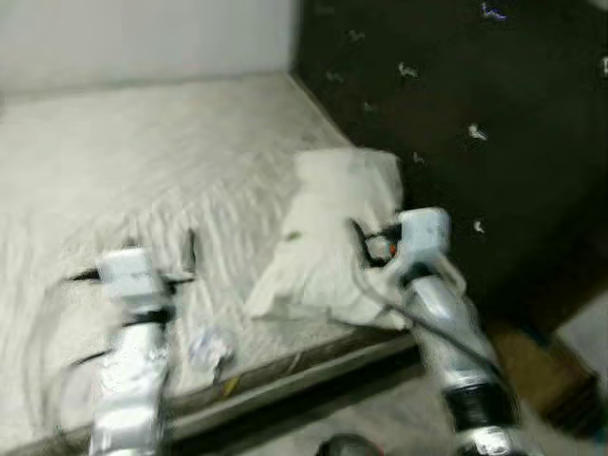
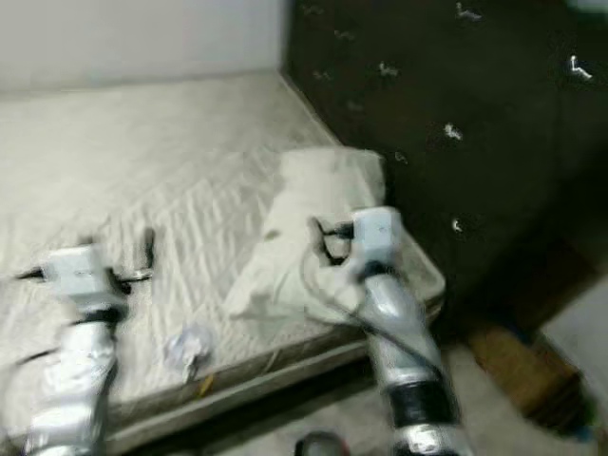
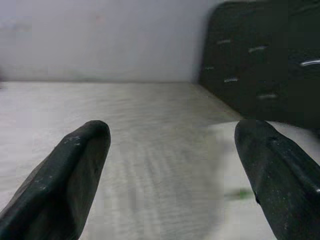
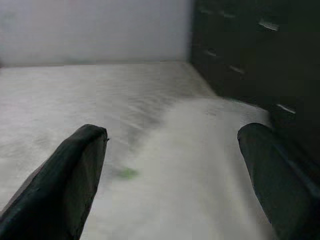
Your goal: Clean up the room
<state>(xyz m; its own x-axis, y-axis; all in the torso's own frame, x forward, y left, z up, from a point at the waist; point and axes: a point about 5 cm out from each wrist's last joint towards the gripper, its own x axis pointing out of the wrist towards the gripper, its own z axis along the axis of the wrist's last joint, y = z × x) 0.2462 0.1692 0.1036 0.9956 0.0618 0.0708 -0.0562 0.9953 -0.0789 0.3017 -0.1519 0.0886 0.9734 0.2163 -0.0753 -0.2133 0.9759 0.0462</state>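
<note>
Bare mattress (image 1: 142,161) in a corner, white wall (image 1: 142,38) behind, dark headboard (image 1: 475,123) alongside.
A pillow (image 1: 332,237) lies at the mattress's near edge beside the headboard; right gripper (image 4: 172,165) splayed over it, left gripper (image 3: 170,165) splayed above bare mattress. A small crumpled scrap (image 1: 209,350) near the edge is blurred.

bare mattress (image 1: 142,152) open ahead; pillow (image 1: 332,237), dark headboard (image 1: 475,95) blocking right

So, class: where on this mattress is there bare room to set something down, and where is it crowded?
Free: the wide stretch of mattress between the white wall and the pillow. Crowded: the near edge, with a crumpled scrap, and the pillow's side by the dark headboard, where the right gripper hovers.
</note>
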